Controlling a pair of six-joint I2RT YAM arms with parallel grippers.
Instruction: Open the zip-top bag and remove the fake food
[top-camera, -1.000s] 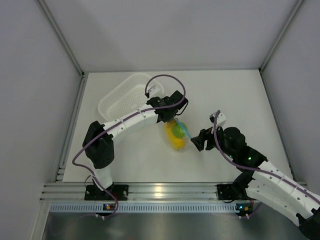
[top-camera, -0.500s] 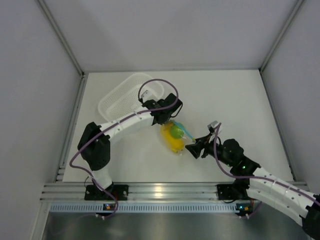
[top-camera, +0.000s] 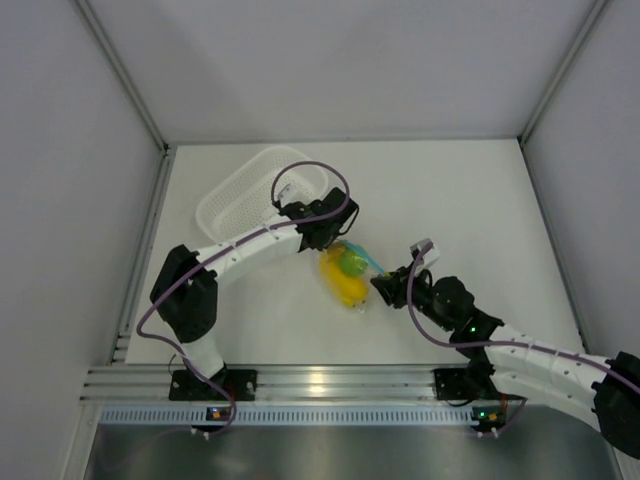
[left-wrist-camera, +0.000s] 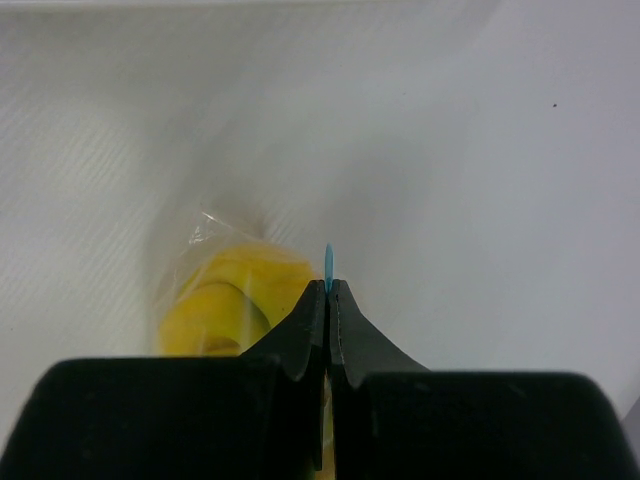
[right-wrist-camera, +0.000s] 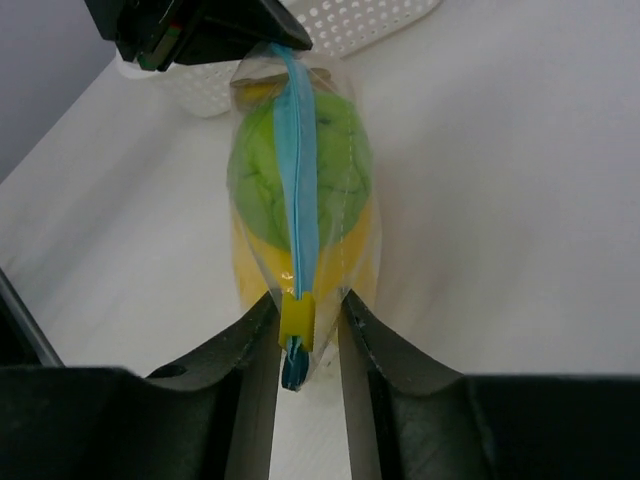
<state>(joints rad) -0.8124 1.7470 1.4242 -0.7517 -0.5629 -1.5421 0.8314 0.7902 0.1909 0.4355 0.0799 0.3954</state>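
Right gripper (right-wrist-camera: 307, 306), spread astride the slider (right-wrist-camera: 296, 322), we close squarely while left gripper (left-wrist-camera: 328, 292) pinches the zip-top bag (right-wrist-camera: 345, 200) taut.

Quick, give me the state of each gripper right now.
Left gripper: shut on the zip-top bag, pinching its blue zip strip.
Right gripper: open, jaws either side of the yellow slider, not clamped.

Table (top-camera: 480, 200) is viewed from high above its near edge. Wrist views are taken close-up from opposite ends of the zip-top bag (top-camera: 348, 270), shared by all three.
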